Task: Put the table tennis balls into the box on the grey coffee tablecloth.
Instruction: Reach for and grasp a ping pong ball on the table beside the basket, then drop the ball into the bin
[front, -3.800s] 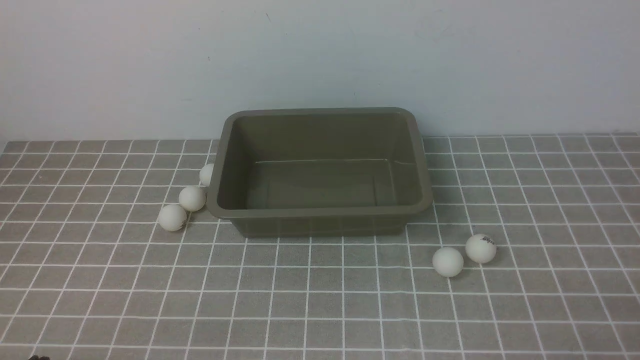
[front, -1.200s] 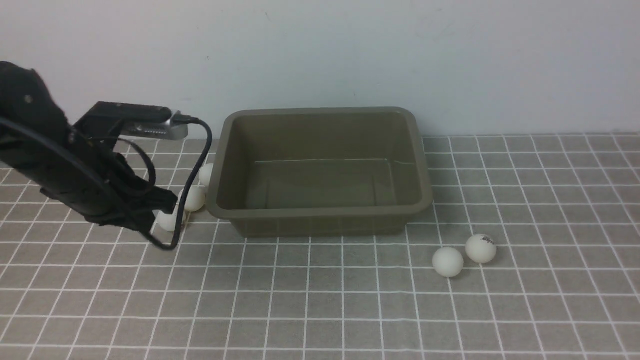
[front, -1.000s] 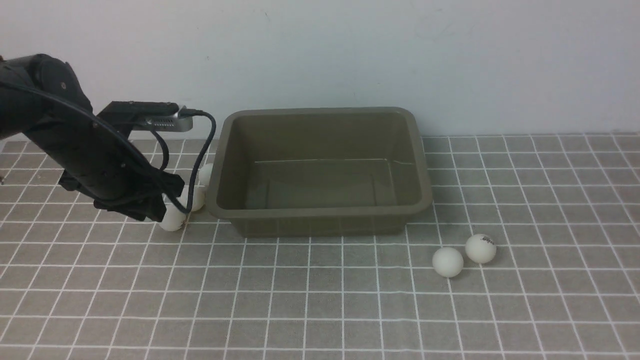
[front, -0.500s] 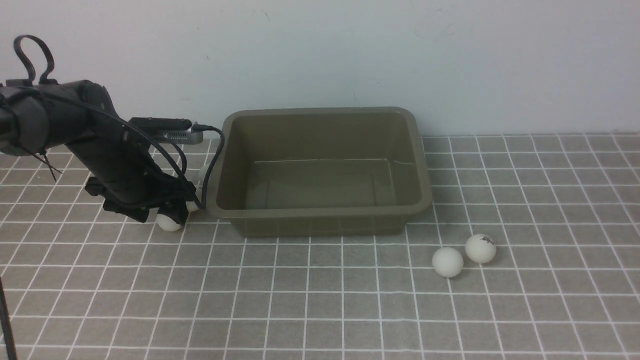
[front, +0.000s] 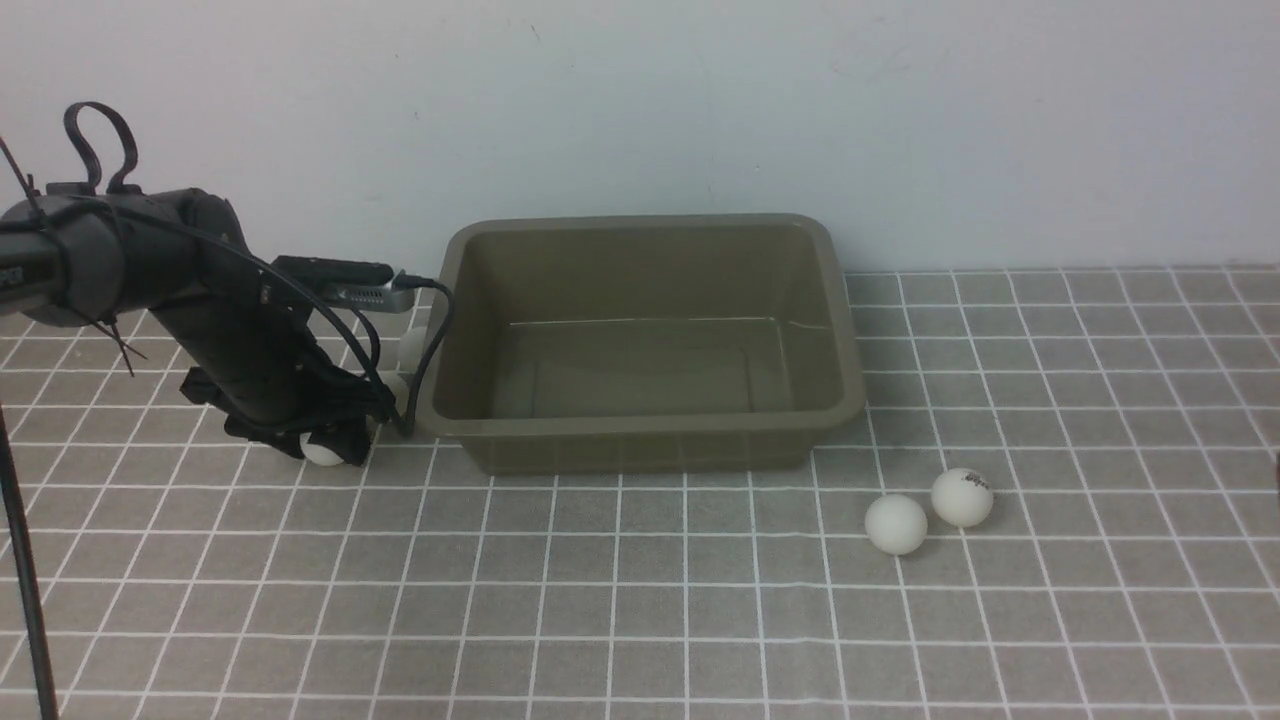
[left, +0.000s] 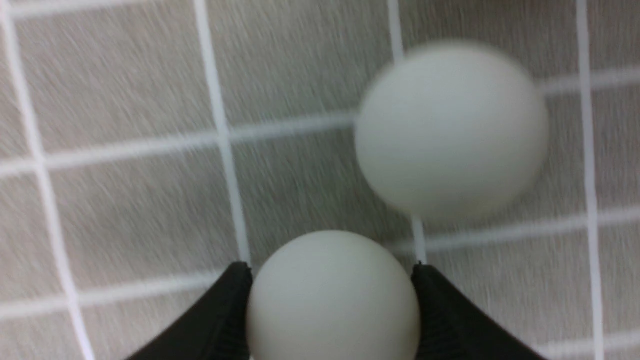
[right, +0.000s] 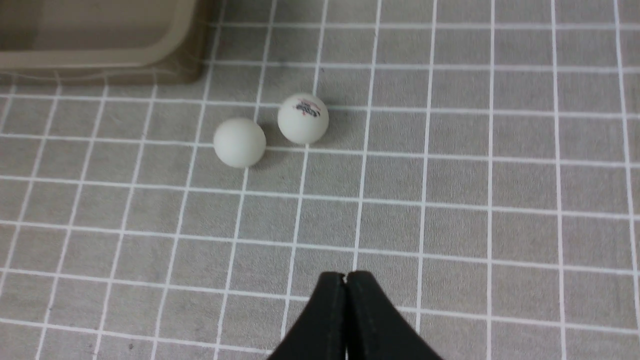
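Note:
The olive-brown box (front: 640, 425) stands empty on the grey coffee tablecloth (front: 640, 600). My left gripper (front: 328, 440) is down at the cloth left of the box, its fingers (left: 220, 320) pressed on both sides of a white table tennis ball (left: 332, 295), which shows under it in the front view (front: 320, 455). A second ball (left: 450, 130) lies just beyond it, and a third (front: 411, 347) peeks out by the box's left wall. Two more balls (front: 895, 523) (front: 962, 497) lie front right of the box. My right gripper (right: 345, 276) is shut and empty, short of those two balls (right: 239, 142) (right: 303, 119).
A pale wall rises right behind the box. The left arm's cable (front: 425, 340) hangs against the box's left rim. A thin dark cable (front: 22, 560) runs down the left edge of the front view. A box corner (right: 100, 55) shows in the right wrist view.
The left arm came in from the left, lowered onto the nearest ball beside the box and closed round it; that ball shifted slightly left. The other balls and the box have not moved.

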